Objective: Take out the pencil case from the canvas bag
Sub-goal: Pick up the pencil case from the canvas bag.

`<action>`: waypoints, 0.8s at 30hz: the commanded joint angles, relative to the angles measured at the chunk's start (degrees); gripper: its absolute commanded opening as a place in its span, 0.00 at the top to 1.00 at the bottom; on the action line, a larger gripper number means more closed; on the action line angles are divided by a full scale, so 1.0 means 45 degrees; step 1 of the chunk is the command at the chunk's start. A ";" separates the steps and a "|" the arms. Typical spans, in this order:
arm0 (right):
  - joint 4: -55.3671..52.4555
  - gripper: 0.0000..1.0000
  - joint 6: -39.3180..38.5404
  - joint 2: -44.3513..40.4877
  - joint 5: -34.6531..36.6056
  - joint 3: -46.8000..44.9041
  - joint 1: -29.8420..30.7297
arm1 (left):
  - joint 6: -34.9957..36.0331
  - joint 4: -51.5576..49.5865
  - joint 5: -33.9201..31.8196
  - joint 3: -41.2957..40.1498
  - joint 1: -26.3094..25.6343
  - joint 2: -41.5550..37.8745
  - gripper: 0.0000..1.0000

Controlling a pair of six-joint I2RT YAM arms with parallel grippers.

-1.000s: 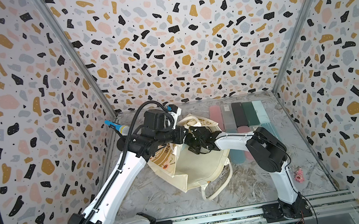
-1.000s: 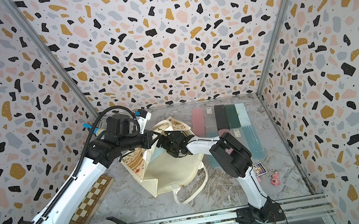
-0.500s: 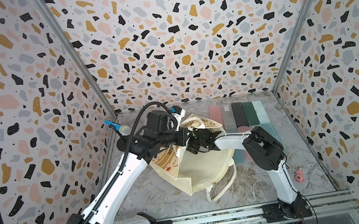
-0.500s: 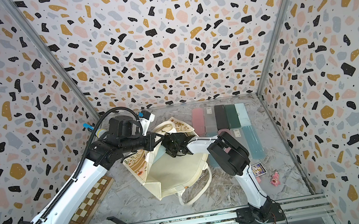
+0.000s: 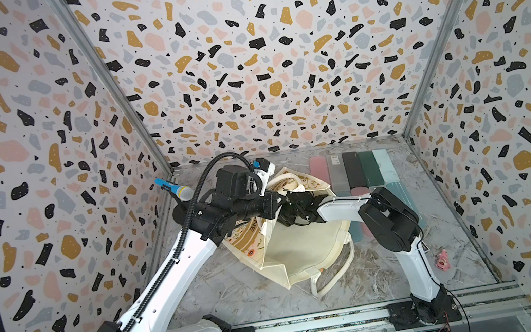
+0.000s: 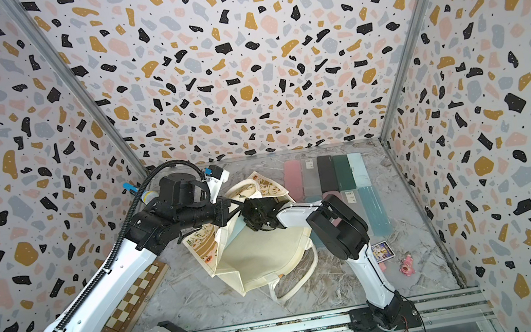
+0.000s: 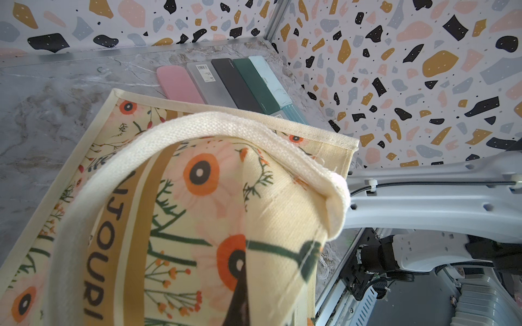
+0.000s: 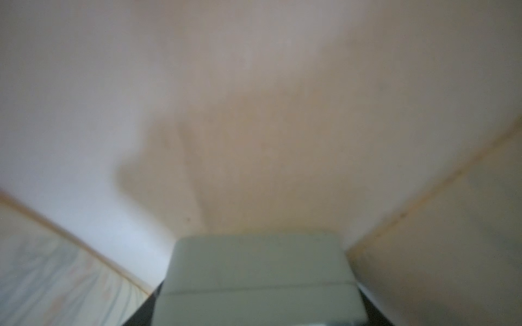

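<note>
**Canvas bag (image 5: 305, 253) lifted by one edge, right gripper (image 6: 255, 219) pushed inside**

The canvas bag sits in the middle of the marble table (image 5: 239, 285). Its plain cream cloth spreads toward the front, and its flowered side faces the left arm. The left gripper (image 5: 275, 205) is pressed together on the bag's upper edge and holds that edge clear of the table. In the left wrist view, a thick cream handle (image 7: 226, 124) curls over the flowered cloth and its tan lettered band, close to the camera. A second handle (image 5: 336, 279) lies slack on the table at the bag's front edge.

The right gripper reaches in from the right, under the raised edge and just beside the left gripper. Its tips are hidden among the folds in both top views. The right wrist view is blurred and shows cream cloth on all sides. There, the blunt end of a pale green pencil case (image 8: 260, 276) sits inside the bag between the dark fingers (image 8: 139, 314). I cannot tell whether the fingers are pinching it or standing apart from it.

A row of flat cases (image 5: 352, 170) in pink, grey, black, green and mint lies behind the bag on the right. A chessboard (image 6: 134, 300) lies at the front left under the left arm. A small pink toy (image 5: 442, 260) lies near the right wall.
</note>
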 commanded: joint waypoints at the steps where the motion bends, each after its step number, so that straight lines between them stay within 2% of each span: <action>1: -0.0554 0.37 -0.1079 -0.1001 0.1082 -0.0232 -0.0073 | 0.0139 0.0564 0.0104 0.0277 -0.0167 -0.0478 1.00; 5: -0.0669 0.44 -0.2488 -0.1858 0.2104 -0.0356 0.0301 | 0.0176 0.0062 -0.1868 0.0755 -0.0167 -0.0163 1.00; 11: -0.0614 0.46 -0.5395 -0.3187 0.4518 -0.0849 0.1554 | 0.0183 -0.1064 -0.4622 0.2537 -0.0118 0.1192 1.00; 15: 0.0214 0.48 -0.6529 -0.4114 0.5057 -0.1786 0.1926 | -0.0036 -0.1864 -0.6016 0.3800 0.0013 0.2120 1.00; 18: 0.0921 0.48 -0.7296 -0.5126 0.5226 -0.2563 0.2050 | -0.0170 -0.2324 -0.6582 0.4460 0.0268 0.2628 1.00; 24: 0.0706 0.48 -0.8351 -0.7186 0.6713 -0.3282 0.2202 | -0.0198 -0.2446 -0.6910 0.4649 0.0706 0.2888 1.00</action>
